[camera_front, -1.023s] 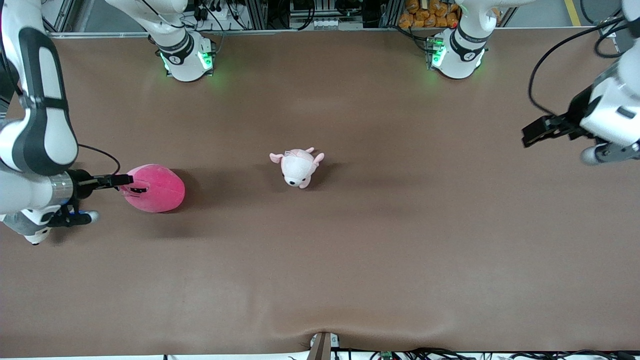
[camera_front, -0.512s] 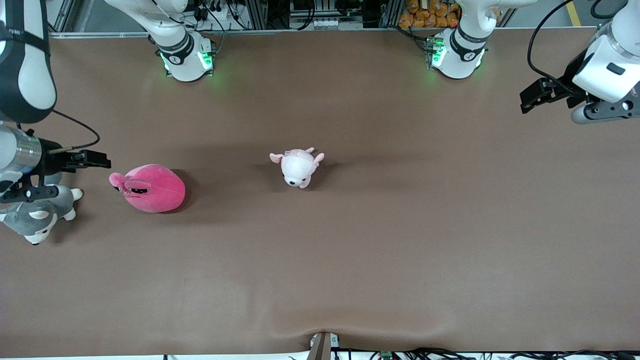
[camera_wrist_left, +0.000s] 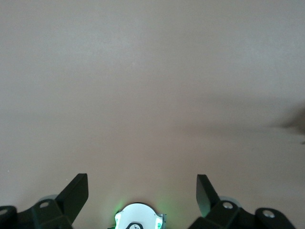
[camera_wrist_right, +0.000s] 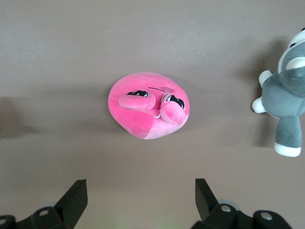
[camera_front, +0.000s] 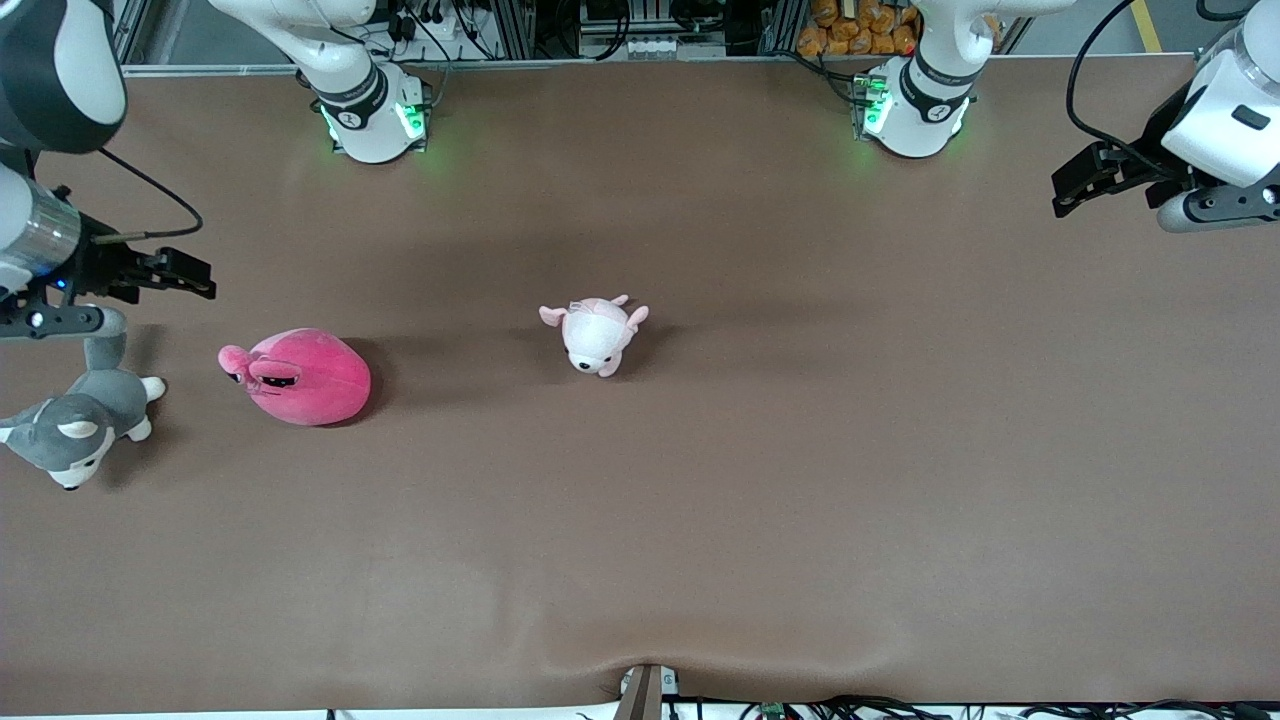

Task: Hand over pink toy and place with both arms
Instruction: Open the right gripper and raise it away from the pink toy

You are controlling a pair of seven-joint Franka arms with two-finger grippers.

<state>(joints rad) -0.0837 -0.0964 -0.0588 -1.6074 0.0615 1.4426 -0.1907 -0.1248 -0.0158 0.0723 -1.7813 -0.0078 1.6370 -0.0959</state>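
Note:
The pink toy (camera_front: 303,378) lies on the brown table toward the right arm's end, its two dark eyes pointing to that end. It also shows in the right wrist view (camera_wrist_right: 148,105), resting free. My right gripper (camera_front: 190,275) is open and empty in the air over bare table beside the toy, its black fingertips (camera_wrist_right: 76,193) spread wide. My left gripper (camera_front: 1075,185) is open and empty, raised over the left arm's end of the table. In the left wrist view its fingertips (camera_wrist_left: 78,191) frame bare table.
A grey-and-white husky plush (camera_front: 75,425) lies at the right arm's end, also in the right wrist view (camera_wrist_right: 283,105). A small pale pink-and-white animal plush (camera_front: 595,335) lies mid-table. The left arm's base (camera_wrist_left: 138,217) shows in the left wrist view.
My right gripper moved away from the pink toy, rose and drew back, uncovering the husky plush. The toy stays put. My left gripper rose and drew toward its base.

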